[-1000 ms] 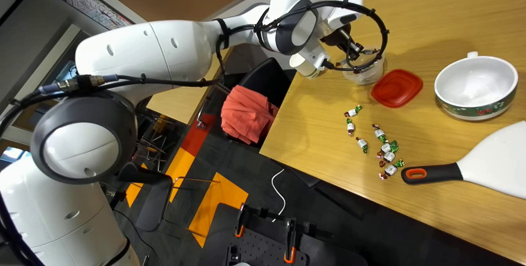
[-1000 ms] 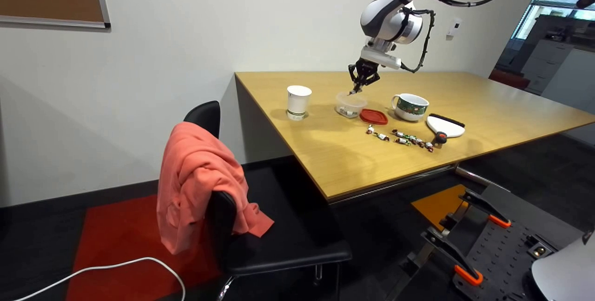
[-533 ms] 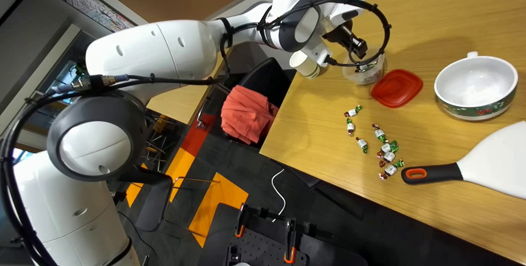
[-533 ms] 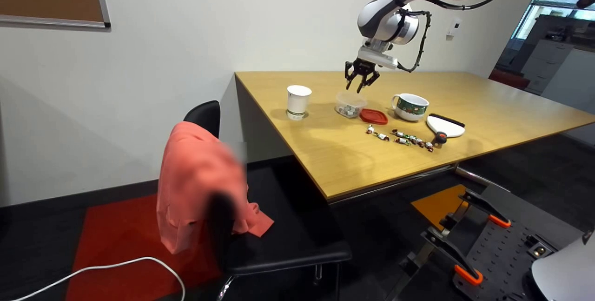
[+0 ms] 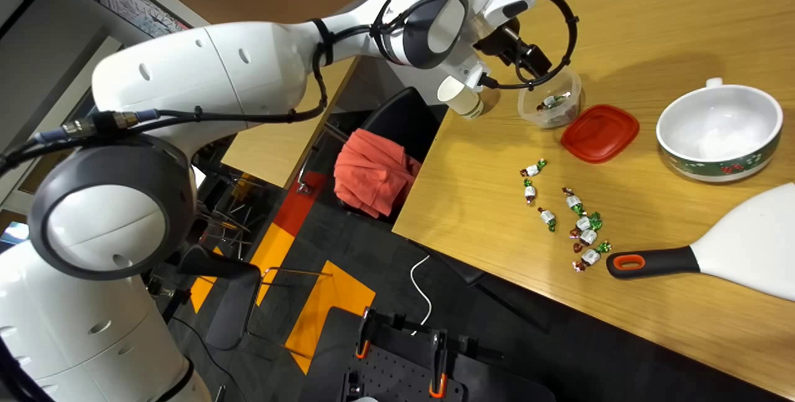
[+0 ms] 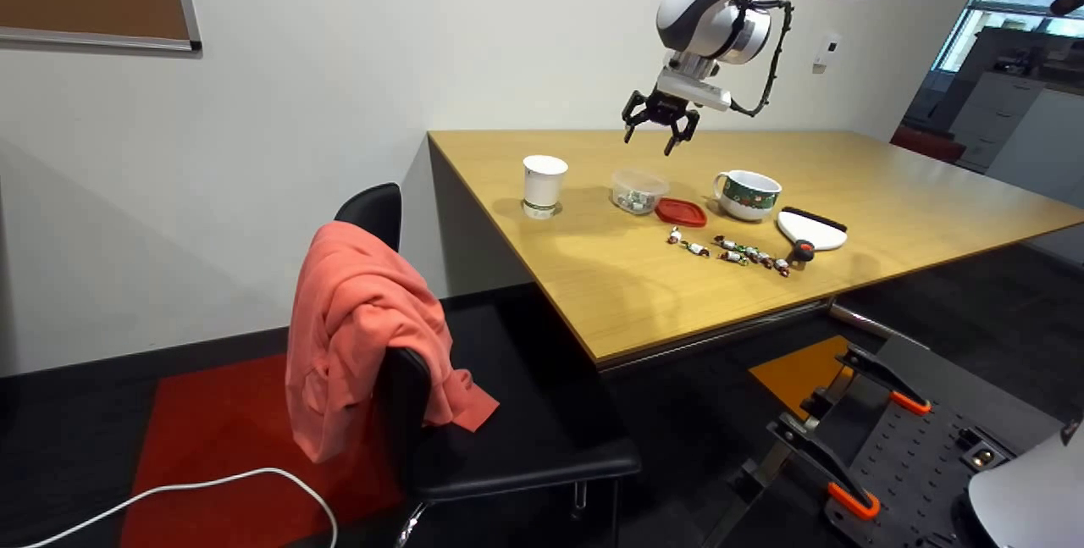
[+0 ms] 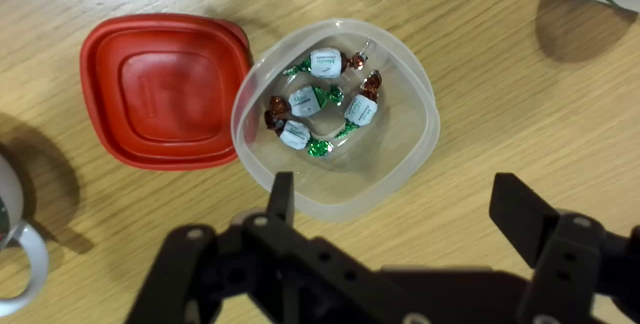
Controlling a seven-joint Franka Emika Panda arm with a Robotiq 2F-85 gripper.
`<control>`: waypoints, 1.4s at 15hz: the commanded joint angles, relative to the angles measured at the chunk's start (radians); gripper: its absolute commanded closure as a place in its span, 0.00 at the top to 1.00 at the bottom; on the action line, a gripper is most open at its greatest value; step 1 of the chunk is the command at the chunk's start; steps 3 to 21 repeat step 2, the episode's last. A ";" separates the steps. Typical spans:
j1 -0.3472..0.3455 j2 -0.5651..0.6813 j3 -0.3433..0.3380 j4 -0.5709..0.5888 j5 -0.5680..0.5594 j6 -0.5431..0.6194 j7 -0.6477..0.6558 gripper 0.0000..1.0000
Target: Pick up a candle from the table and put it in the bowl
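Observation:
Several small wrapped pieces, the task's candles (image 7: pixel 325 62), lie inside the bowl (image 7: pixel 431 113); each has a white middle with green and brown twisted foil ends. The bowl is a small, translucent plastic container, seen in both exterior views too. More candles (image 5: pixel 547 217) are scattered over the table, off the bowl. My gripper (image 7: pixel 395 176) is wide open, with nothing between its fingers. In an exterior view the gripper (image 6: pixel 649 146) hangs above the bowl, clear of its rim. One finger (image 7: pixel 281 194) overlaps the bowl's near rim in the wrist view.
A red lid (image 7: pixel 170 98) lies beside the bowl. A white paper cup (image 6: pixel 543 185) stands on its other side. Farther along are a large white mug-like bowl (image 5: pixel 719 122) with a handle and a white scraper (image 5: pixel 754 240) with a black grip.
One second ago my gripper was shut low over the bowl with a small piece at its tips. Since then it has opened wide, let that piece go, and risen.

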State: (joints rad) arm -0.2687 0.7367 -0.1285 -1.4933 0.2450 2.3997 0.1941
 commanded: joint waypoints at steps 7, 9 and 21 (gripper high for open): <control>0.030 -0.143 -0.034 -0.126 -0.082 -0.097 -0.012 1.00; 0.030 -0.143 -0.034 -0.126 -0.082 -0.097 -0.012 1.00; 0.030 -0.143 -0.034 -0.126 -0.082 -0.097 -0.012 1.00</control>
